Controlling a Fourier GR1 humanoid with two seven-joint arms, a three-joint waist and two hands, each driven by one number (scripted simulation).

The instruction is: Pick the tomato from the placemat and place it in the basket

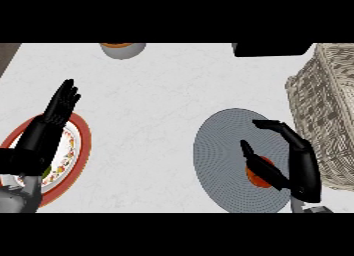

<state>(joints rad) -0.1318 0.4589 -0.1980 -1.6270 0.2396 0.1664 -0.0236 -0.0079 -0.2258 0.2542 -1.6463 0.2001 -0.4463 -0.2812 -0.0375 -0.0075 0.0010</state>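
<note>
The red tomato (pixel 258 174) lies on the round grey placemat (pixel 223 145) at the right of the counter, partly hidden by my right hand (pixel 304 170). That hand is over the mat's right part, its thumb on the tomato's left and its fingers arched to the right, open around it without closing. The woven wicker basket (pixel 335 105) stands just right of the mat. My left hand (pixel 47 131) rests open at the left, fingers straight, above a plate.
A white plate with a red rim (pixel 80 145) lies under the left hand. A grey bowl with orange contents (pixel 122 49) sits at the far edge. A black object (pixel 272 49) stands at the back right near the basket.
</note>
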